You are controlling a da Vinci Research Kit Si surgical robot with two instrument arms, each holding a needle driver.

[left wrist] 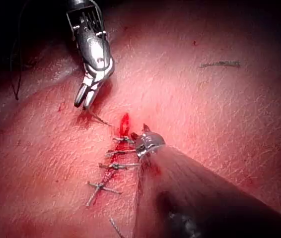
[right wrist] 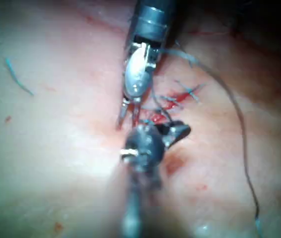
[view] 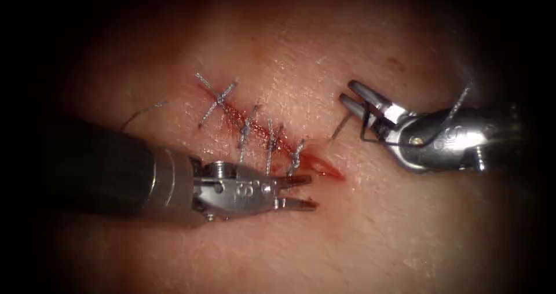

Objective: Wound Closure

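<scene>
Endoscope view: both hands gape, left hand (view: 296, 192), right hand (view: 353, 96), holding nothing.

**Wet pork, bright steel, braided thread**

The pale pink slab of pork-belly tissue (view: 324, 51) has a moist, faintly glistening skin, finely wrinkled and pored in the left wrist view. Along the dark red cut (view: 255, 129) a glossy red fluid (view: 321, 165) pools wet and shiny. The grey stitches of thread (view: 217, 100) look braided and matt, almost ropy. The left arm's polished metal gripper (view: 296, 193) shines like brushed steel, with toothed jaws; behind it sits a matt black shaft (view: 87, 166) with a satin silver collar. The right arm's rounded, mirror-bright metal gripper (view: 354, 97) catches hard highlights, and a thin dark smooth thread strand (view: 373, 138) loops against it.
</scene>
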